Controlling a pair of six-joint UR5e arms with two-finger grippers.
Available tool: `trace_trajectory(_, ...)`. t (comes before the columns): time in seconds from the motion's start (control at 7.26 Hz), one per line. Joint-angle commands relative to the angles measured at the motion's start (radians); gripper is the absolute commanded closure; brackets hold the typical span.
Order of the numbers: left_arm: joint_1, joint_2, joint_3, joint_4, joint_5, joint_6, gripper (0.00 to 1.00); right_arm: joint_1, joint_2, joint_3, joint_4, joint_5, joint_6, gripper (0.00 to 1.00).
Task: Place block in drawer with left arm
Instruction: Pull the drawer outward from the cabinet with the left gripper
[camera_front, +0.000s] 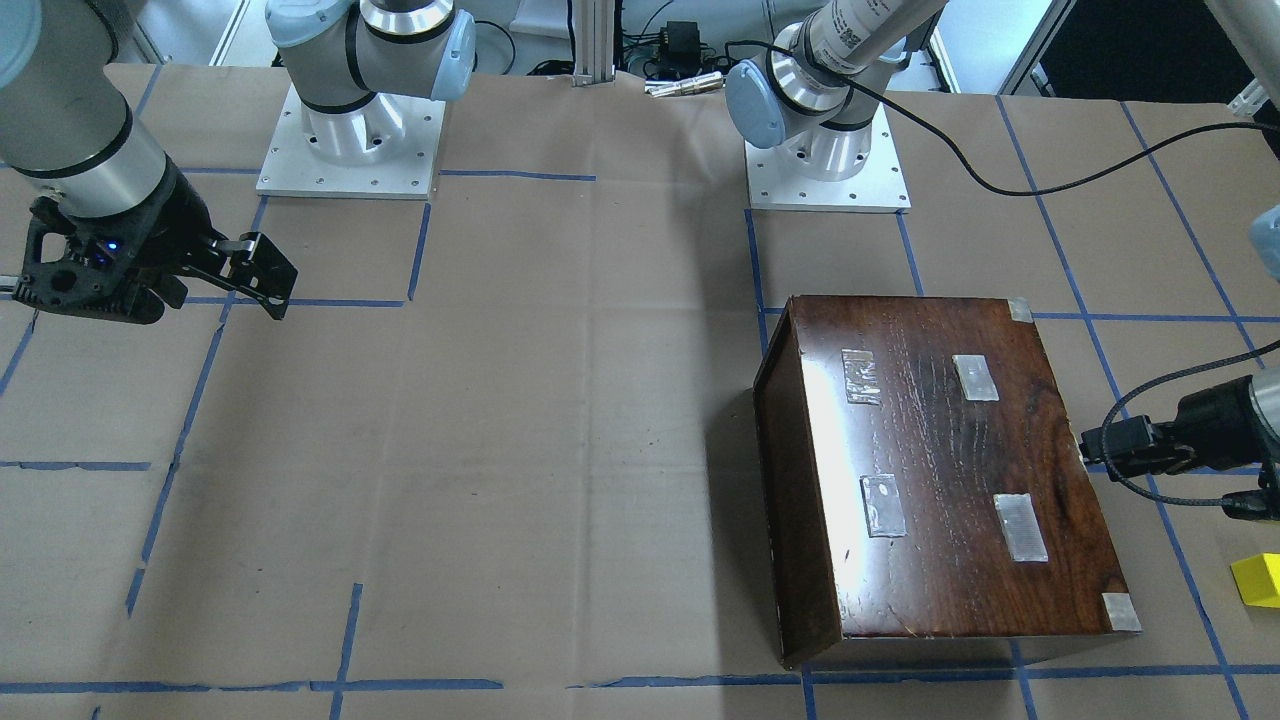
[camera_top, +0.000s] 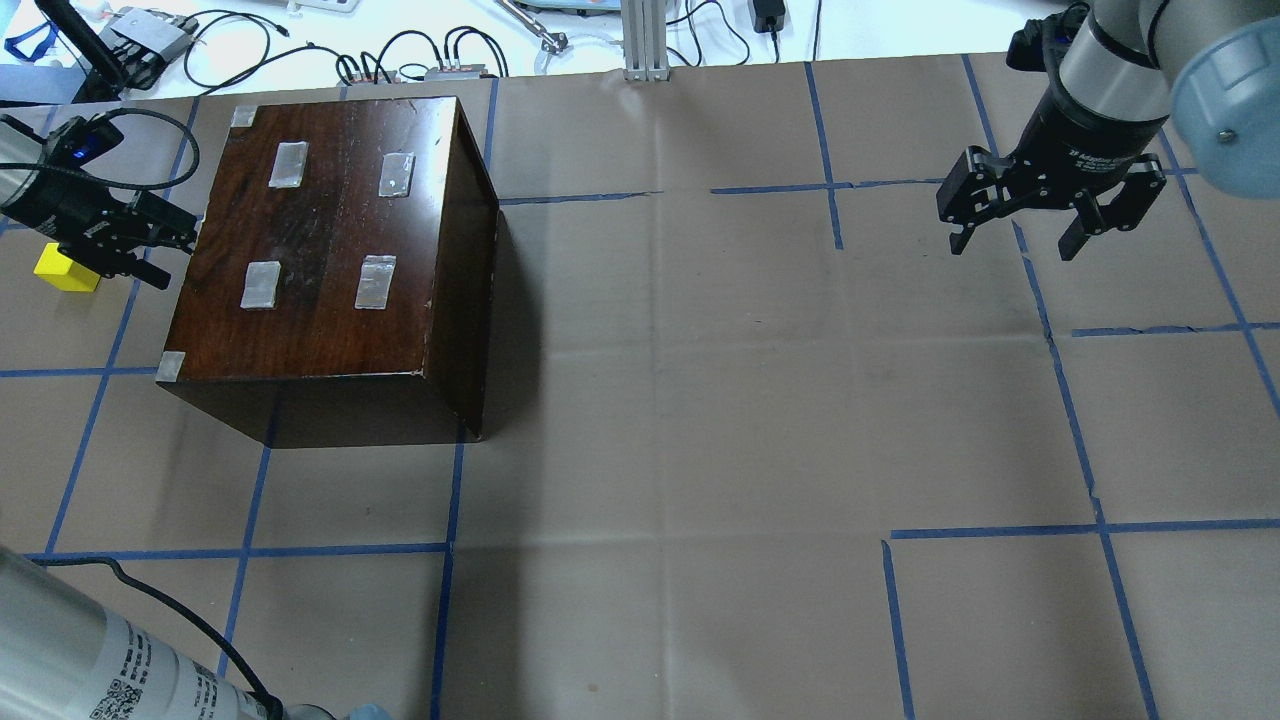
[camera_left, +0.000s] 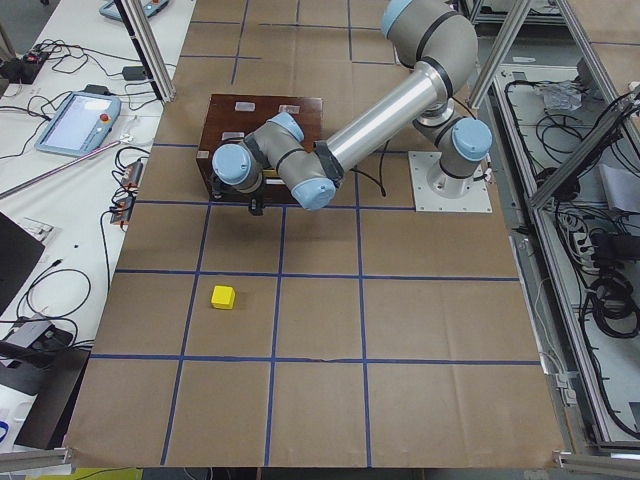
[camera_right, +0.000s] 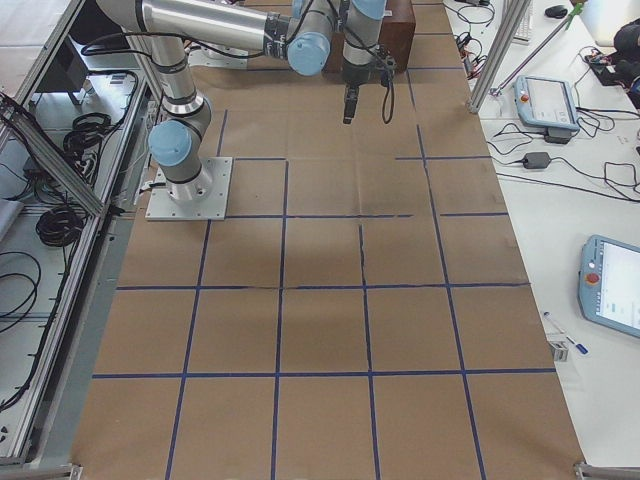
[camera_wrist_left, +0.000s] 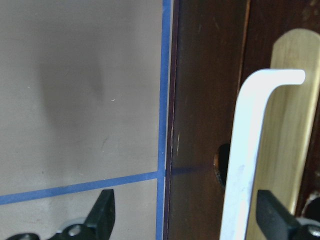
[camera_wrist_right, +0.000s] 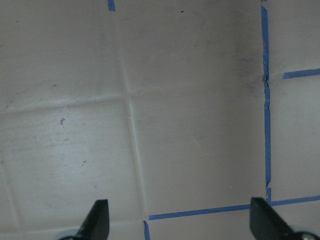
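Observation:
The yellow block (camera_top: 66, 268) lies on the table paper left of the dark-brown box (camera_top: 330, 230); it also shows in the front view (camera_front: 1258, 580) and the exterior left view (camera_left: 222, 297). The drawer is shut: only its dark front panel (camera_wrist_left: 205, 100) and white handle (camera_wrist_left: 245, 150) show, and no pale tray is visible. My left gripper (camera_top: 170, 250) is open at the box's drawer side. In the left wrist view (camera_wrist_left: 189, 215) the handle stands between its fingertips, which are apart from it. My right gripper (camera_top: 1012, 247) is open and empty over bare paper far right.
Blue tape lines grid the brown paper (camera_top: 700, 400). The two arm bases (camera_front: 350, 140) (camera_front: 825, 160) stand at the robot side. Cables and an aluminium post (camera_top: 645, 40) line the far edge. A loose black cable (camera_front: 1000, 180) hangs from the left arm.

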Motion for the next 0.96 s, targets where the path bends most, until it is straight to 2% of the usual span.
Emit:
trace_trajectory(0.0, 0.027, 0.000, 0.019, 0.017, 0.112, 0.047, 0.01, 0.000, 0.000, 0.000, 0.000, 0.000, 0.000, 0.00)
trace_trajectory(0.69, 0.026, 0.005, 0.022, 0.028, 0.127, 0.053, 0.01, 0.000, 0.000, 0.000, 0.000, 0.000, 0.000, 0.00)
trace_trajectory(0.83, 0.026, 0.005, 0.022, 0.046, 0.182, 0.052, 0.01, 0.000, 0.000, 0.000, 0.000, 0.000, 0.000, 0.00)
